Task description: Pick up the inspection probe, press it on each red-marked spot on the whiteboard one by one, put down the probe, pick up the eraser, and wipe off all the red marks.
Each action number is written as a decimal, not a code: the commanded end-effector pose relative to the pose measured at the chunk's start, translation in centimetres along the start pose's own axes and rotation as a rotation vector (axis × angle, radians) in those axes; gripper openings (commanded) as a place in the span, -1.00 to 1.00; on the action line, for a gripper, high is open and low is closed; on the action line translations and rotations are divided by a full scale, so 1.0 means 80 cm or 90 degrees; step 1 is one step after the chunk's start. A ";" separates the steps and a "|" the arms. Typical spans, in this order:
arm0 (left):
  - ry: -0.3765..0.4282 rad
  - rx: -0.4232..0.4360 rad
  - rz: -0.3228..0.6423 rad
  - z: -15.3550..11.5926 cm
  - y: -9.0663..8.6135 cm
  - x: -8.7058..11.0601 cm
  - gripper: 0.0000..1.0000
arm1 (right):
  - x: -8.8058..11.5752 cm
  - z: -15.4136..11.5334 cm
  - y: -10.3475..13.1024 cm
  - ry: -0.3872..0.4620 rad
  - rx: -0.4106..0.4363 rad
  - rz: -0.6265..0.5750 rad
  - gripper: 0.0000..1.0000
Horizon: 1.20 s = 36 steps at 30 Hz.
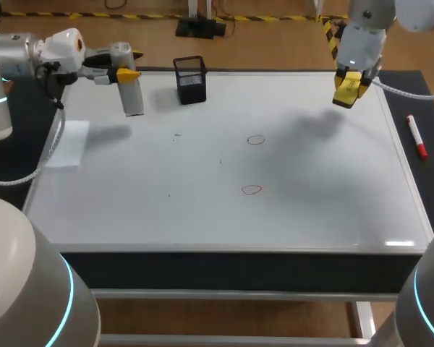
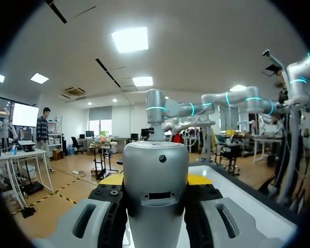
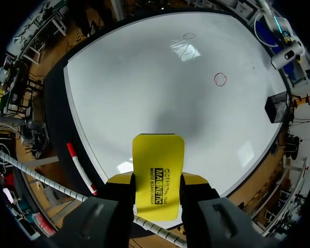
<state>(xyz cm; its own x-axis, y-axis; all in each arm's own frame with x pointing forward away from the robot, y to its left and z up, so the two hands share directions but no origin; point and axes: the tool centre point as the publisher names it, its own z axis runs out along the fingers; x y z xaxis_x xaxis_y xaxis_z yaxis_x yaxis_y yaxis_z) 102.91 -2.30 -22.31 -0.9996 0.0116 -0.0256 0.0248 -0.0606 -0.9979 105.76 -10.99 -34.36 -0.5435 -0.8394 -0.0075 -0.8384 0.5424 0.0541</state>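
Table: dark worktop [image 1: 428, 101], almost wholly covered by a large whiteboard [image 1: 202, 217] lying flat.
Far edge: black mesh holder [image 1: 190, 79] stands upright on the whiteboard, left of the middle.
Red marks: far ring [image 1: 256, 140] and near ring [image 1: 252, 189], small drawn outlines around the board's middle, apart from each other.
Right edge: red marker [image 1: 417, 136] lies on the dark worktop just beside the whiteboard.
Left edge: white folded sheet [image 1: 67, 144] lies flat by the board's frame.

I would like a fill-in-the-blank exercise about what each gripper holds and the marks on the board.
1. The left gripper is shut on the silver ____.
2. The eraser in the right gripper is coloured ____.
3. The whiteboard bears ____ red circles.
Missing words: probe; yellow; two.
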 end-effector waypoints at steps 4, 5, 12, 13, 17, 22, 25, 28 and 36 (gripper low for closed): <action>0.053 -0.004 0.012 0.057 -0.011 0.037 -1.00 | 0.000 -0.001 -0.001 0.002 0.001 -0.001 -1.00; 0.066 -0.004 0.014 0.066 -0.012 0.040 -1.00 | 0.000 -0.001 -0.001 0.002 0.001 -0.001 -1.00; 0.165 -0.005 0.022 0.145 -0.013 0.055 -1.00 | 0.000 -0.001 -0.001 0.002 0.001 -0.001 -1.00; 0.177 -0.006 0.023 0.157 -0.012 0.056 -1.00 | 0.000 -0.001 -0.001 0.002 0.001 -0.001 -1.00; 0.218 -0.001 0.022 0.195 -0.006 0.055 -1.00 | 0.000 -0.001 -0.001 0.002 0.001 -0.001 -1.00; 0.248 -0.002 0.017 0.239 0.005 0.055 -1.00 | 0.000 -0.001 -0.001 0.002 0.001 -0.001 -1.00; 0.243 -0.013 0.014 0.260 0.012 0.053 -1.00 | 0.000 -0.001 -0.001 0.002 0.001 -0.001 -1.00; 0.227 -0.025 0.008 0.279 0.018 0.055 -1.00 | 0.000 -0.001 -0.001 0.002 0.001 -0.001 -1.00; 0.213 -0.008 -0.020 0.314 0.034 0.055 -1.00 | 0.000 -0.001 -0.001 0.002 0.001 -0.001 -1.00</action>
<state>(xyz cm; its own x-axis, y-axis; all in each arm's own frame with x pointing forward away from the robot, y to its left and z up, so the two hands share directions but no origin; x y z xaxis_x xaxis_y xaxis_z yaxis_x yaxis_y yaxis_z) 98.14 -26.44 -23.14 -0.9413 0.3368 -0.0218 0.0113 -0.0332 -0.9994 105.70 -11.01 -34.35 -0.5436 -0.8393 -0.0083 -0.8384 0.5424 0.0542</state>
